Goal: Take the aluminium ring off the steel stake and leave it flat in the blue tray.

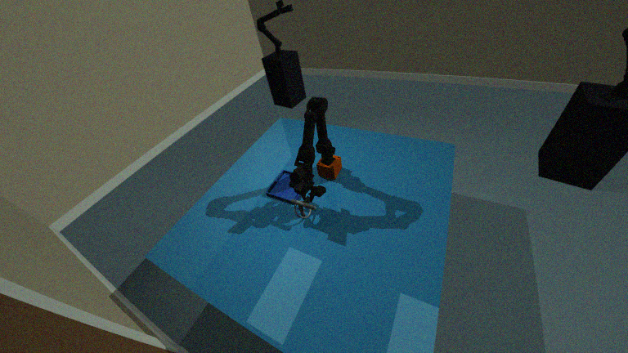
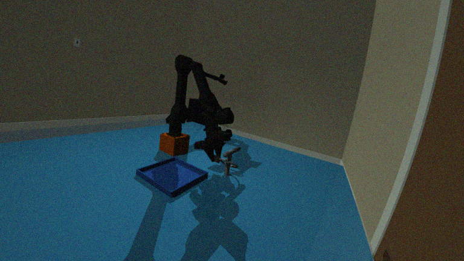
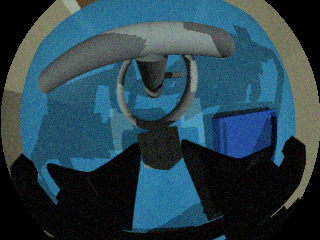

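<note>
The grey ring (image 1: 302, 216) (image 2: 234, 167) (image 3: 121, 92) is around the stake's post, under its cross-bar, and is held off the floor about midway up the post. The stake (image 2: 228, 169) (image 3: 151, 70) stands upright, with its thick cross-bar (image 1: 306, 204) (image 2: 234, 151) (image 3: 165, 36) on top and a short stub in the wrist view. My gripper (image 2: 216, 160) (image 3: 160, 146) is shut on the ring's dark tab (image 3: 160, 142), at the side of the ring nearest the wrist camera. The blue tray (image 1: 279, 198) (image 2: 190, 186) (image 3: 245, 135) holds nothing that I can see. The arm hides part of it in the top view.
The arm's orange base block (image 1: 329, 169) (image 2: 171, 144) stands behind the tray. Its dark shadow falls across the blue mat (image 1: 370, 265). Two black pedestals (image 1: 284, 78) (image 1: 588, 140) with arms stand farther back. The cross-bar overhangs the ring on both sides.
</note>
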